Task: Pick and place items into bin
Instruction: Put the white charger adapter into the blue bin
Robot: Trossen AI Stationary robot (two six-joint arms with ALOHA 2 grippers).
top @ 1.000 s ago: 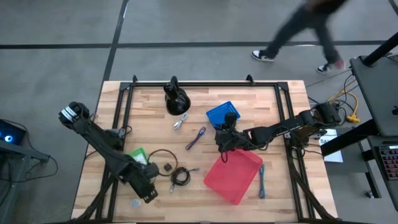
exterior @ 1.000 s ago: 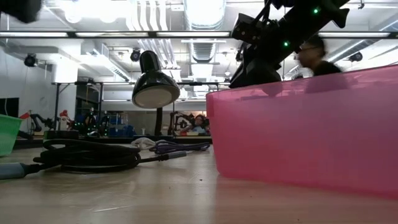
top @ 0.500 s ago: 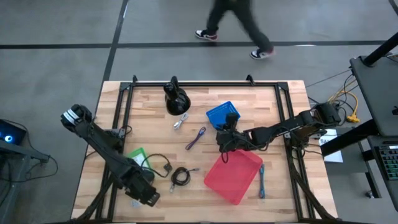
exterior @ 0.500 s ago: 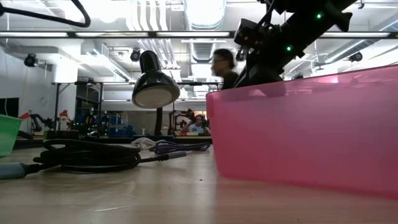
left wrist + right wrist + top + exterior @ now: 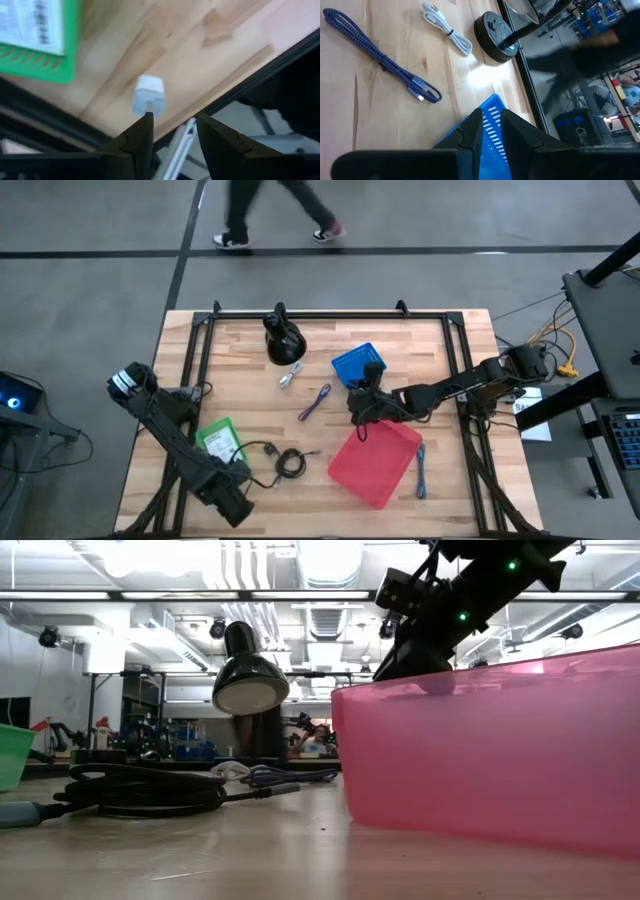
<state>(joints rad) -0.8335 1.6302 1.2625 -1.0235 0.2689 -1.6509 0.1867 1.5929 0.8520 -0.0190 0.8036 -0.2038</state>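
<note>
At the worktop's [image 5: 250, 355] near-left corner, your left gripper [image 5: 172, 131] hovers, fingers parted, beside a small white block [image 5: 148, 94]; your right gripper's [image 5: 491, 131] fingers stand narrow, gripping the blue bin.

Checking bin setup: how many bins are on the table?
3: a green bin near the left arm, a blue bin mid-table, a red bin at the front edge. Contents may be hidden.

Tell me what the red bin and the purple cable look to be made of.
Red bin: translucent plastic, glossy; light and shapes show through its wall. Purple cable: braided fabric sleeve, matte, woven pattern visible; metal-looking tip glints, though its exact material is unclear.
</note>
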